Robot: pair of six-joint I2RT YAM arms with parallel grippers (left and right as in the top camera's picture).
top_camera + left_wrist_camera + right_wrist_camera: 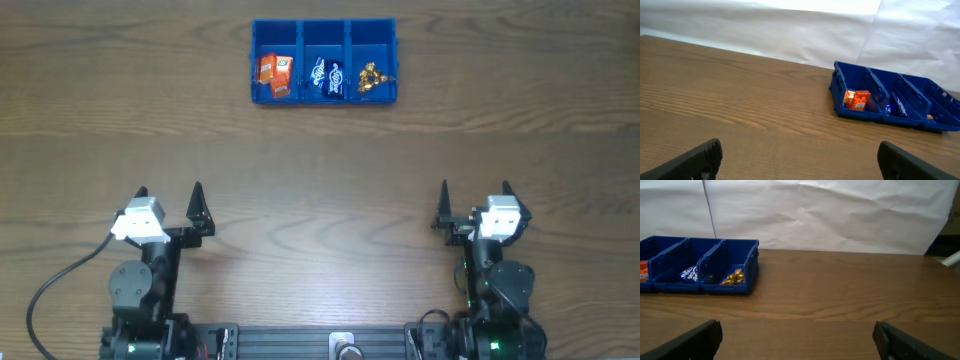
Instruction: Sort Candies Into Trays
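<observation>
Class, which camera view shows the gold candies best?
The top view: the gold candies lie exposed in the tray's right compartment. The right wrist view shows them side-on, partly walled; the left wrist view, a distant speck.

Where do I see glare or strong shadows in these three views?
Top view: table evenly lit, no glare. Left wrist view: white backdrop washed out along its upper part. Right wrist view: faint shadow under the blue tray; no glare.
</observation>
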